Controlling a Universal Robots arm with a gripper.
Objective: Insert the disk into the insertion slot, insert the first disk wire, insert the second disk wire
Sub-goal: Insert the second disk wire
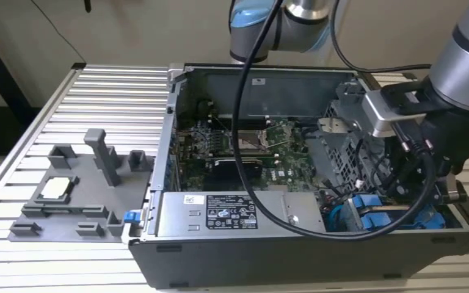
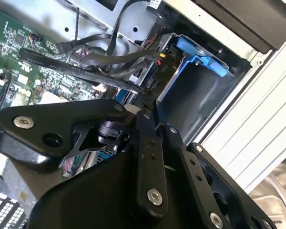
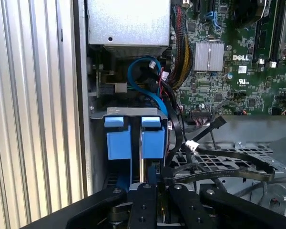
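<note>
Tool at lower centre of the first wrist view, fingers pressed together, apparently pinching a black wire w/ connector; can't confirm the grip. Just beyond, the disk in its blue carrier sits seated in the insertion slot, lower right of the exterior view. Judgement: wire step in hand; next move needs connector lined up w/ the disk's port. Farther: motherboard.
</note>
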